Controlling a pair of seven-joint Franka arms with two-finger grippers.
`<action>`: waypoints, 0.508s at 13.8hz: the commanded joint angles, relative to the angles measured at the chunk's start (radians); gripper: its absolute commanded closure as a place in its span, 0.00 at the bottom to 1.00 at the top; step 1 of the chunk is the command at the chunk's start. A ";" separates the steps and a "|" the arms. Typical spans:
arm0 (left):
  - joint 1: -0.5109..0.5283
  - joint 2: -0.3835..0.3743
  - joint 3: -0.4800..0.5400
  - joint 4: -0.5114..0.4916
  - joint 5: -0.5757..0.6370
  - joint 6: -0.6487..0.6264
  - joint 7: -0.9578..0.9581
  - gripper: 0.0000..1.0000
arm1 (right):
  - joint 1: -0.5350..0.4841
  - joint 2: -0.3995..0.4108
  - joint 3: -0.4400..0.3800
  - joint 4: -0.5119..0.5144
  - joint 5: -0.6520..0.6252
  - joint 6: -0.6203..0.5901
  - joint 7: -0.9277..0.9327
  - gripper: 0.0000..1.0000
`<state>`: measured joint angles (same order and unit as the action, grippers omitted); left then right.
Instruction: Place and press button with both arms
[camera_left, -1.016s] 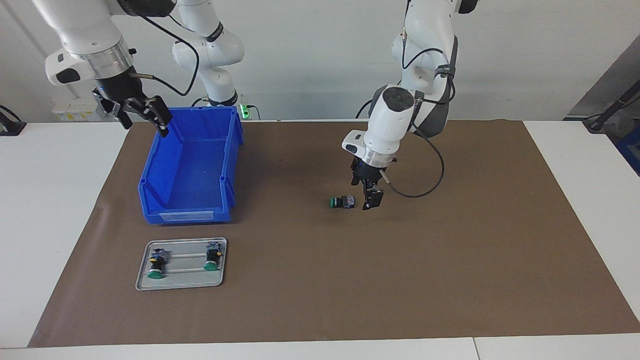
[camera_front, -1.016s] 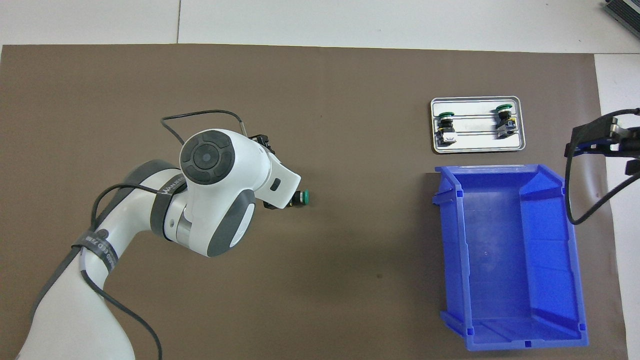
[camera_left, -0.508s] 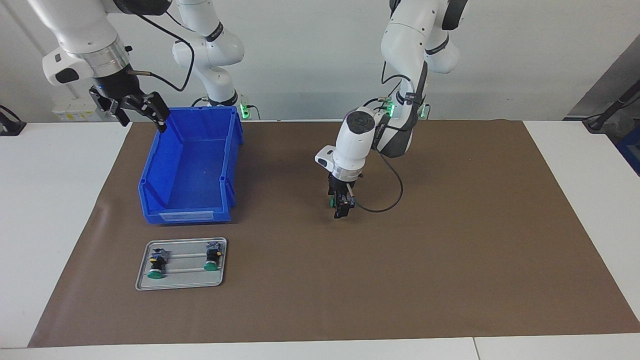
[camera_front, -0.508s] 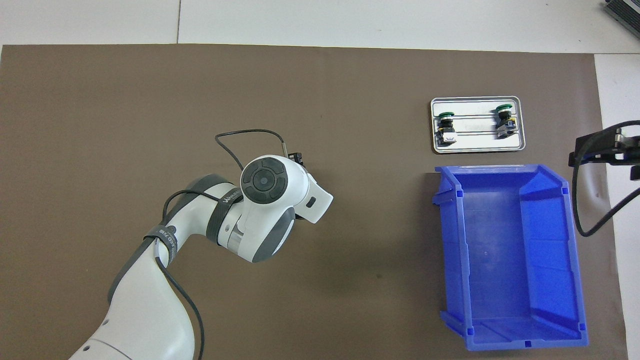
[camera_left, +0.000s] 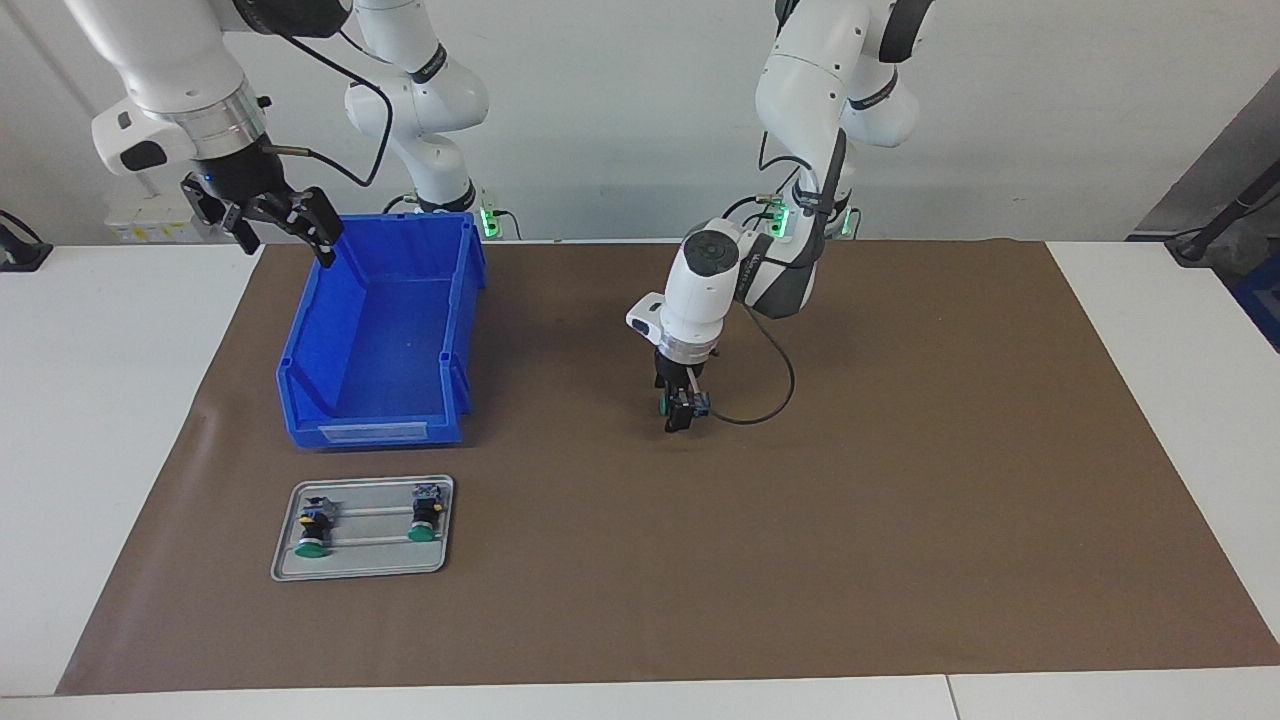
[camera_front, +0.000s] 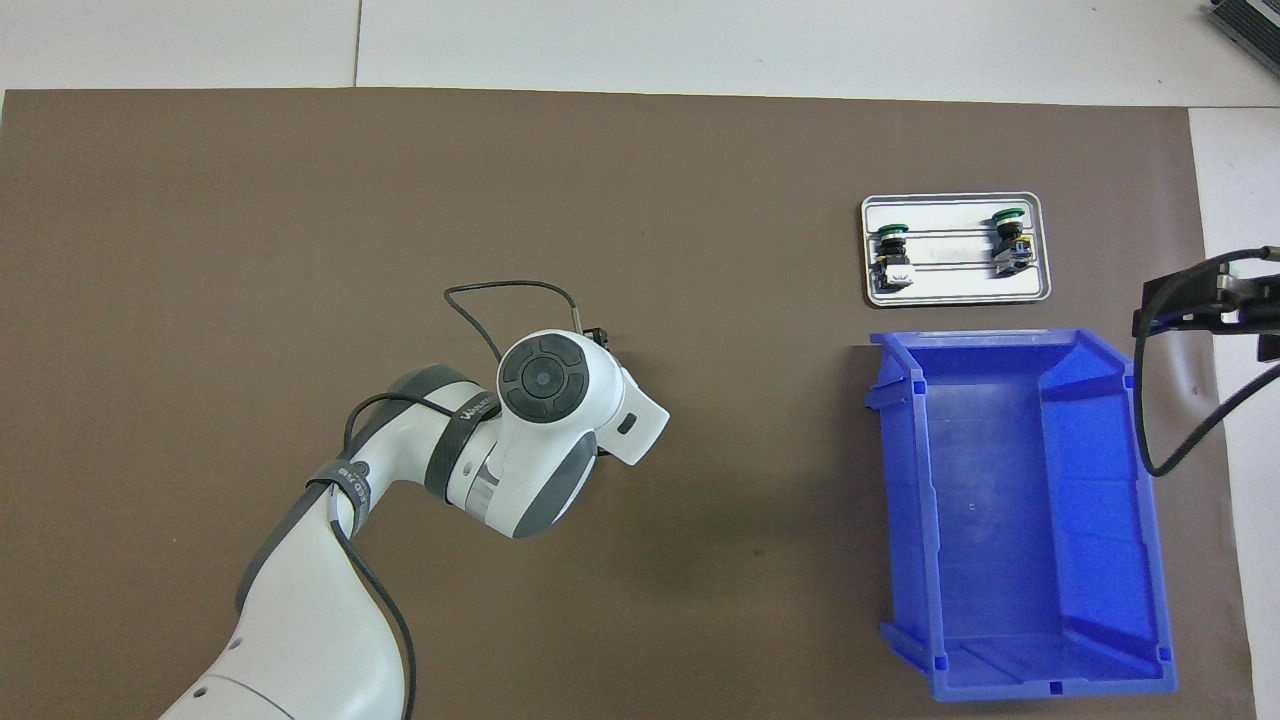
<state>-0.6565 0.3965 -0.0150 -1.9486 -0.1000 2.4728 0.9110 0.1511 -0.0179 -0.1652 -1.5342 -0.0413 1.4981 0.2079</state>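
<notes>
A white left arm reaches down to the middle of a brown mat (camera_left: 900, 520) on the tabletop (camera_left: 110, 400). Its hand, the left hand (camera_left: 681, 408), straddles a green-capped push button (camera_left: 664, 405) lying on its side on the mat; whether the fingers grip it cannot be told. The right arm waits, its right hand (camera_left: 285, 225) spread open above the rim of a blue bin (camera_left: 380, 330). Farther from the robots than the bin, a metal tray (camera_left: 362, 570) holds two more green buttons (camera_left: 310, 527).
</notes>
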 joint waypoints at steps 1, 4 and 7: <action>-0.022 -0.015 0.020 -0.017 -0.014 0.029 0.002 0.50 | -0.004 -0.031 0.009 -0.038 -0.011 0.022 -0.016 0.00; -0.012 -0.011 0.018 0.028 -0.017 0.018 -0.003 1.00 | -0.004 -0.031 0.009 -0.037 0.001 0.017 -0.022 0.00; 0.023 -0.050 0.017 0.031 -0.120 0.020 -0.001 1.00 | -0.004 -0.031 0.009 -0.037 0.001 0.017 -0.022 0.00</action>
<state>-0.6574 0.3864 -0.0003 -1.9090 -0.1439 2.4838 0.9047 0.1514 -0.0199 -0.1622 -1.5356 -0.0415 1.4982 0.2078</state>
